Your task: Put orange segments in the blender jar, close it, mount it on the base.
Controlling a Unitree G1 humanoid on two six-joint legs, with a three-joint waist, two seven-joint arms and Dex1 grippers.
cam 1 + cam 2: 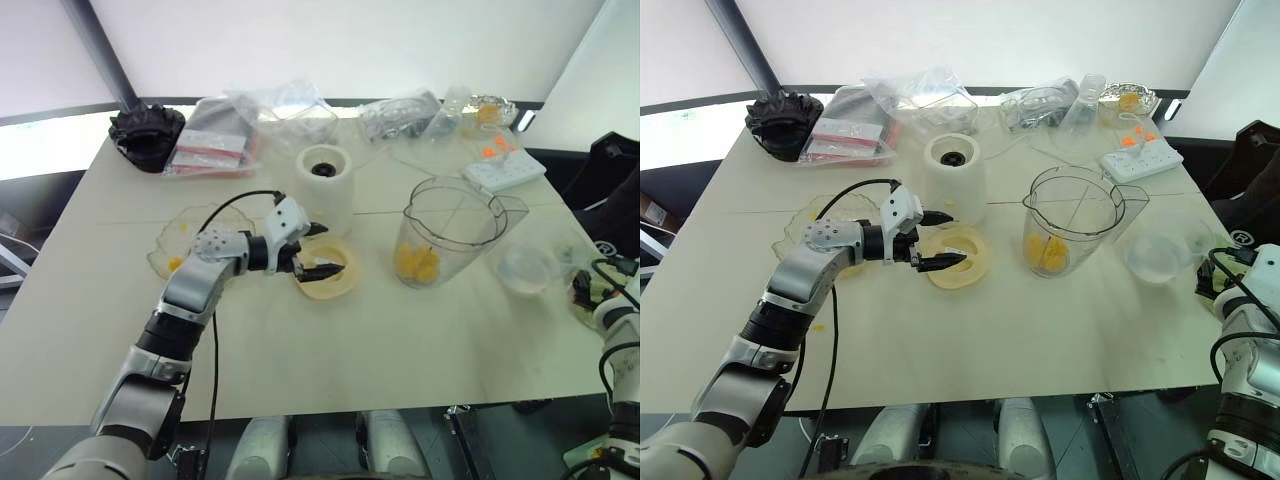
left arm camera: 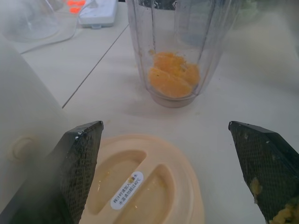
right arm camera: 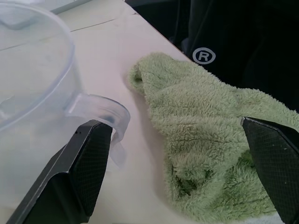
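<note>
Orange segments sit in blender jar, left hand spread over lid

A large pale table fills the room's middle under bright, even light. Behind it rises a white wall or screen, crossed at the left by a slanting dark grey post. A dark strip runs along the far table edge. Grey floor shows below the near edge.

a green fuzzy cloth lies beside a clear cup; white power strip behind.
</note>
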